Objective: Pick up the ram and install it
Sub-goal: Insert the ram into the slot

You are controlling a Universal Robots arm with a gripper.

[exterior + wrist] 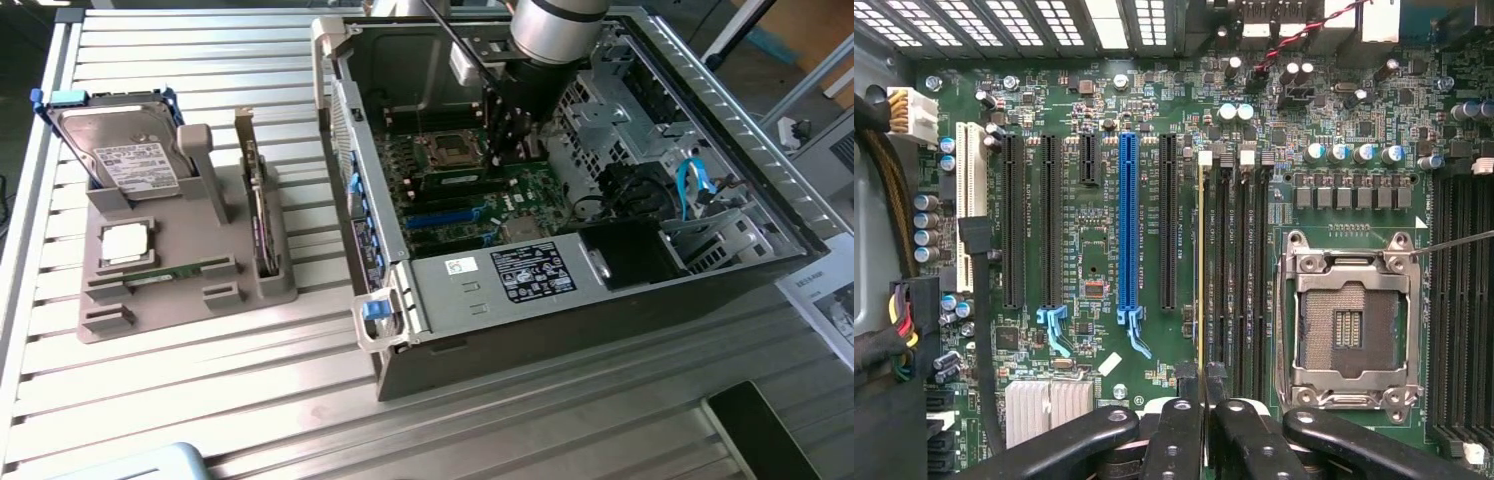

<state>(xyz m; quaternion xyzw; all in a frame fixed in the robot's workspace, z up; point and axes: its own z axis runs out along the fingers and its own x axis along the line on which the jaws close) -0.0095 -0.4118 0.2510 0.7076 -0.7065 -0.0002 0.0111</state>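
The arm reaches down into an open computer case (395, 330) that lies on its side on a slatted metal table (200, 400). The hand (515, 150) hangs over the green motherboard (461, 205), close to the processor socket (450, 150).

In the wrist view, the hand (1202, 385) is clamped on the ram (1201, 260). Its two black fingers (1176, 430) press against the stick from either side. The ram is seen edge-on as a thin yellowish line. It stands upright along the memory slot nearest the long black card slots, with the other dark memory slots (1239, 270) just beside it towards the socket (1349, 330). The pictures do not show whether it is pushed fully into the slot or only resting on it. A blue card slot (1126, 230) and a white one (972, 190) lie further off on the same board.

On the exterior view's left, well apart from the case, a grey holder (160, 305) sits on the table. It carries a hard drive (127, 155) leaning at the back, a card (254, 200) standing on edge, a square silver chip (124, 243) and a second green stick (180, 270) standing on its long edge in its groove.
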